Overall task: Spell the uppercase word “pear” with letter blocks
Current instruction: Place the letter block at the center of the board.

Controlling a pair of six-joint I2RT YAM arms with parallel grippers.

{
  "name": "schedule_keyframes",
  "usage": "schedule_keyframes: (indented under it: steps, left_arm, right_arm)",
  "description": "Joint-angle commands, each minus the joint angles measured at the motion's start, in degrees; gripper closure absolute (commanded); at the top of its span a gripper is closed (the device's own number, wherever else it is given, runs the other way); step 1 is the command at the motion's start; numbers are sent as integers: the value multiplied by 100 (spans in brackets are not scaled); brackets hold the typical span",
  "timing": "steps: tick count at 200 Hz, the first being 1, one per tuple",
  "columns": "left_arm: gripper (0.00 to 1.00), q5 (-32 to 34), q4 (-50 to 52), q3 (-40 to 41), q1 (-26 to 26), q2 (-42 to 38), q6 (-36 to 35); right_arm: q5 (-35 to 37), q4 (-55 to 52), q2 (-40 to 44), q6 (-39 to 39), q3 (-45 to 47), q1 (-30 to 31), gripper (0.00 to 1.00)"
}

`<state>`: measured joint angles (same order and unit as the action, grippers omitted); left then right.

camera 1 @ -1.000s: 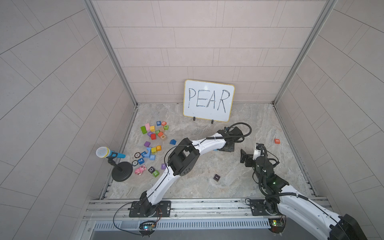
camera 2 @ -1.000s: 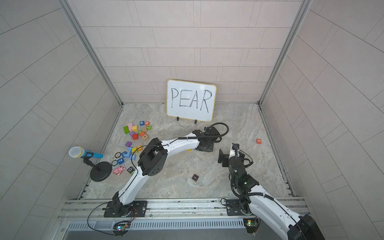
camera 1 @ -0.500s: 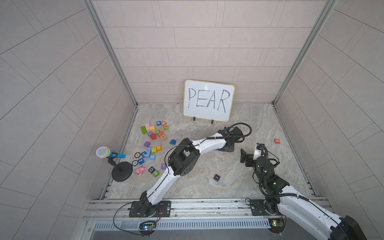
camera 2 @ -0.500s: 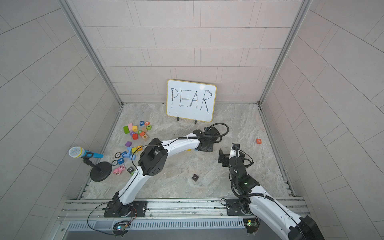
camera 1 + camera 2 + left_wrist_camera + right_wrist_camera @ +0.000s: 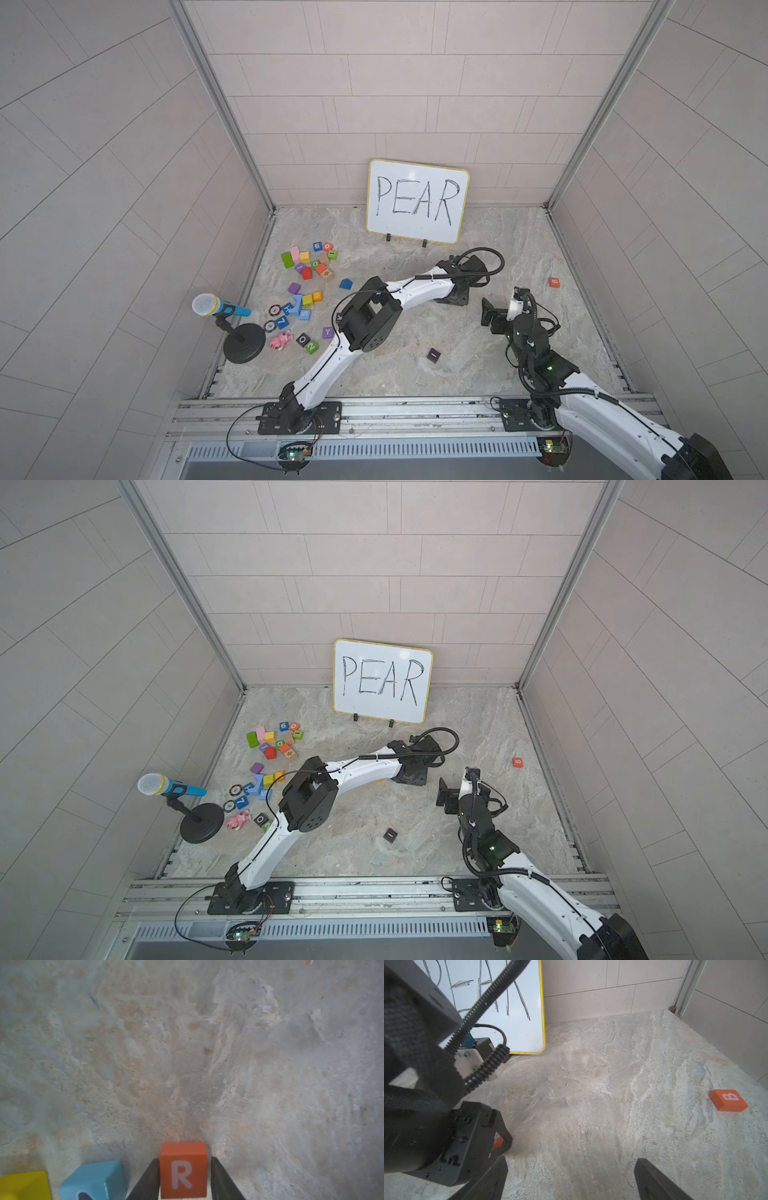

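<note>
Orange with a white letter, the R block [image 5: 184, 1169] is seen standing on the desk [image 5: 207, 1043] between the left fingers [image 5: 148, 1182]. These are parted only slightly: a pale sliver of gap is shown at one side of the block, contact at the other side cannot be ruled out, and no firm pinch is shown. Just beside it a blue A block [image 5: 93, 1180] is seen, turned a little off square. Next to that is a yellow block [image 5: 25, 1185], taken to be the E, though its letter is out of view; the P block is shown in no view. In both top views this row is hidden under the left arm, a little toward 1 o'clock from the desk's middle. The whiteboard [image 5: 417, 201] is placed at 12 o'clock, the spare blocks [image 5: 309, 270] at 9 o'clock and the B cube [image 5: 553, 282] at 3 o'clock. The right fingers [image 5: 654, 1180] are spread wide, nothing is held in them, and they are hung near the left wrist, at its 4 o'clock. The step in hand is judged to be the setting down of the last letter. Next, the left fingers would need to be opened wider and drawn straight up, so that the R block is not dragged or knocked against the A block; the row could then be checked and squared.
</note>
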<state>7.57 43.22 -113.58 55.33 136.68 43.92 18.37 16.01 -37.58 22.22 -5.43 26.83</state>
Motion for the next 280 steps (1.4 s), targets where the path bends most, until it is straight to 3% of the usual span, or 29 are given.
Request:
schedule_keyframes:
  steps: [1, 129, 176, 197, 223, 244, 280]
  left_arm:
    - [55, 53, 168, -213, 64, 35, 17]
    - [54, 21, 210, -151, 92, -149, 118]
    - [53, 229, 169, 50, 93, -878, 47]
    - [52, 325, -172, 753, 84, -1659, -120]
    - [42, 563, -908, 1989, -44, -2818, -210]
    - [33, -125, -1437, 2859, -482, -3459, -209]
    - [32, -974, -1701, 3616, -1092, -3865, -432]
  right_arm:
    - [26, -68, 52, 81, 77, -23, 0]
    - [-26, -145, 159, 86, 88, -26, 0]
    - [-447, -561, 55, 205, -286, -74, 2]
    - [-913, -696, -403, 407, -630, -191, 7]
    - [-1793, -535, -1360, 638, -1088, -510, 15]
    - [-2561, -164, -2277, 916, -1483, -804, 24]
    - [-3446, 100, -3792, 1184, -2310, -1085, 37]
